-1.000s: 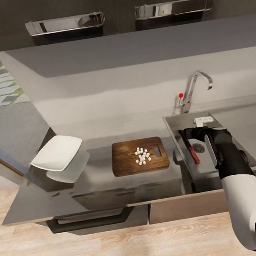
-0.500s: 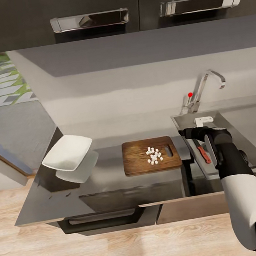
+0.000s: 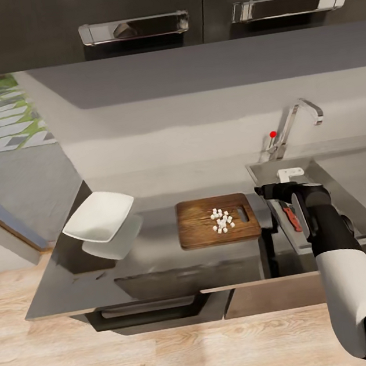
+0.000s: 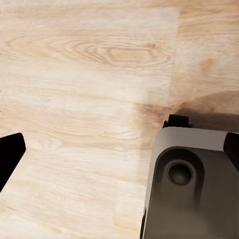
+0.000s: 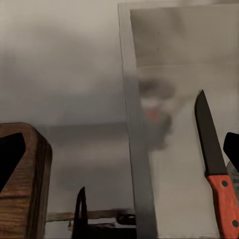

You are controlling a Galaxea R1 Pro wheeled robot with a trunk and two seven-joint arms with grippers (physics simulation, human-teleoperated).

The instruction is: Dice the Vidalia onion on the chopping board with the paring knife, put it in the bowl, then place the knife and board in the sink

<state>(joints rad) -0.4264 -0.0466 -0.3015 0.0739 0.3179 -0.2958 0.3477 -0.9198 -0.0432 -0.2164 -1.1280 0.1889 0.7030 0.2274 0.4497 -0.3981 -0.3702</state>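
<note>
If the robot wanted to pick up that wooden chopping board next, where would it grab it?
Probably the short end with the slot-shaped handle hole, coming from the sink side. The chopping board lies flat on the countertop, so only its edges offer a pinch, and that end is nearest the right gripper. The diced onion sits loose beside the slot, so tilting would spill it.

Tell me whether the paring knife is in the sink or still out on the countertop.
In the sink. The paring knife lies flat on the basin floor of the sink, red handle and dark blade free of the right pincer.
</note>
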